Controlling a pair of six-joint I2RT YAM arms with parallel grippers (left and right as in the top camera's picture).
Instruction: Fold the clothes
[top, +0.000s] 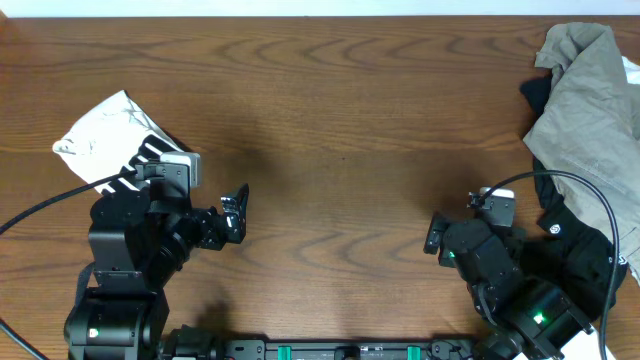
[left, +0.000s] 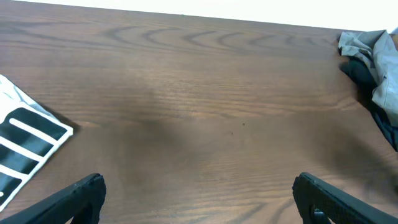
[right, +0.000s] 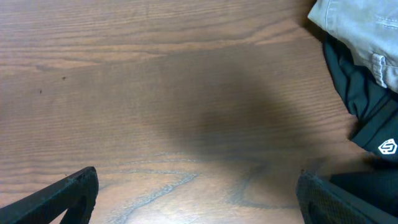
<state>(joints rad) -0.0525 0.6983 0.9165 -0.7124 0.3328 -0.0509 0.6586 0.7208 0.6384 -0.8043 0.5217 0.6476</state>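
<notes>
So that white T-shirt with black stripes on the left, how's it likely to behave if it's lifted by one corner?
The white T-shirt looks like thin, creased cloth, so it would probably droop and unfold rather than lift flat. It seems light for its size. Pushed across the wooden table, it would likely bunch up rather than slide whole.

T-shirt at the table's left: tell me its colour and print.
The T-shirt is white with bold black stripes, clearest in the overhead view.
</notes>
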